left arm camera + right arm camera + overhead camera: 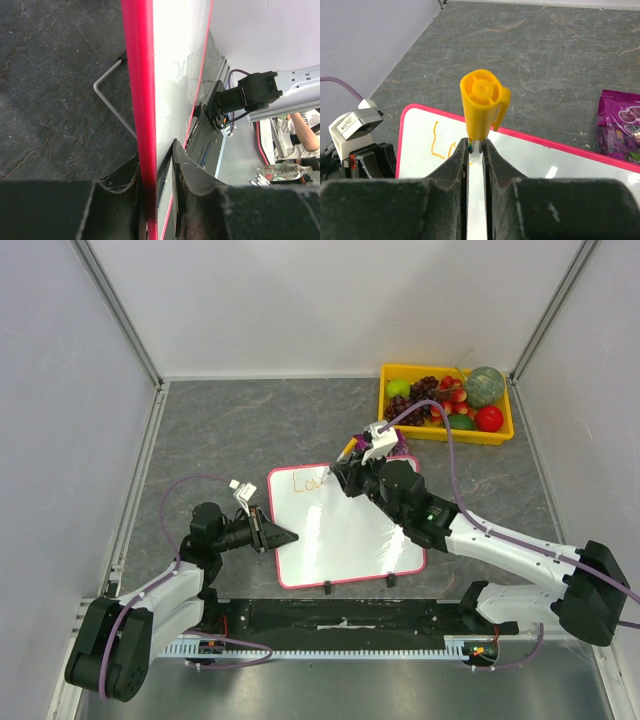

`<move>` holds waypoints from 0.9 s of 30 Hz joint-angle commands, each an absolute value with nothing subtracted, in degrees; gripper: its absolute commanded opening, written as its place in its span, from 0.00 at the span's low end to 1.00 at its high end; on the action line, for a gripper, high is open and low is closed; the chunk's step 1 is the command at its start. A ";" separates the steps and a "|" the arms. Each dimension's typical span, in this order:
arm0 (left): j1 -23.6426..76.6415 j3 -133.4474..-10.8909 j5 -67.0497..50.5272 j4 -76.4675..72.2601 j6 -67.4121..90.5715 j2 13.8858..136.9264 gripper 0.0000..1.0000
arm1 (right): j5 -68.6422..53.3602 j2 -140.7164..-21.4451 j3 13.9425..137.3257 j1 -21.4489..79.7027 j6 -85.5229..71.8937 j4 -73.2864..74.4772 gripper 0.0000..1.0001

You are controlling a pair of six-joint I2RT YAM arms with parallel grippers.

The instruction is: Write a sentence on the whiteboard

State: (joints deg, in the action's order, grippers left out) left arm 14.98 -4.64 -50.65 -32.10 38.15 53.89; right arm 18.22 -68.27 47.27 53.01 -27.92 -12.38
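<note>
The whiteboard (345, 535), white with a pink-red frame, stands at a slant on the grey table. My left gripper (283, 537) is shut on its left edge; in the left wrist view the red frame (139, 100) runs between the jaws. My right gripper (345, 480) is shut on a marker with a yellow cap (481, 102), held upright at the board's top edge. The sentence (305, 480) shows as a few orange letters at the board's top left, "Lo" (440, 145) in the right wrist view; the rest is hidden behind the fingers.
A yellow tray (395, 412) of toy fruit stands at the back right. A purple packet (620, 125) lies just beyond the board's top right corner. White walls close in the table on three sides.
</note>
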 commanded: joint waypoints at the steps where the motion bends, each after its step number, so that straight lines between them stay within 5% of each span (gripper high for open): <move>1: 15.12 -4.83 -47.99 -31.46 35.68 54.14 0.02 | 18.10 -69.34 47.46 52.73 -28.65 -14.42 0.00; 27: 15.21 -4.83 -47.99 -31.38 35.68 54.05 0.02 | 23.03 -68.99 47.99 50.71 -27.25 -10.90 0.00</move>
State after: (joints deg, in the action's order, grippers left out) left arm 14.98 -4.64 -50.59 -31.90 38.15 53.89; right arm 20.03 -69.36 47.27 51.59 -28.08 -11.92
